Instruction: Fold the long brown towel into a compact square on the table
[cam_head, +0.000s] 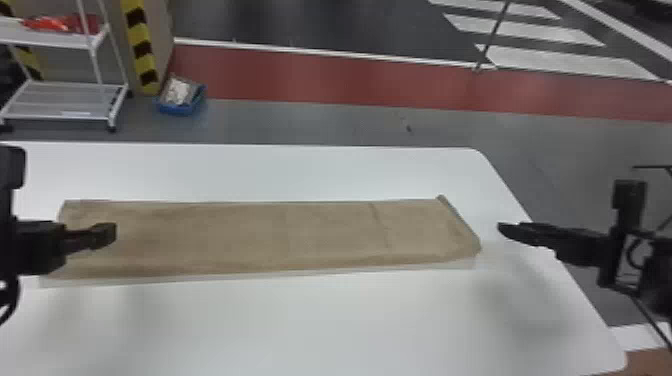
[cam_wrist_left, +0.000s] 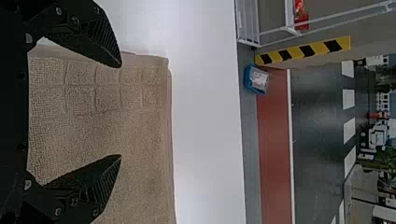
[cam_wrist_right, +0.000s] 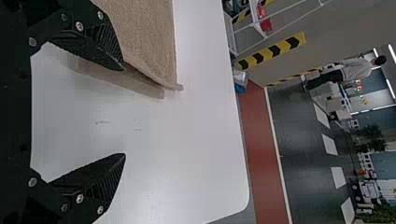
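I've got my left gripper open over the brown towel, frame left, and my right gripper open, frame right.

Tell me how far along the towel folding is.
Done: the long brown towel lies spread as a flat strip on the white table; whether it is already doubled lengthwise I can't tell for sure. In hand: nothing; the left gripper is open over its left end, the right gripper open just past its right end. Left: bringing that length down into a compact square.
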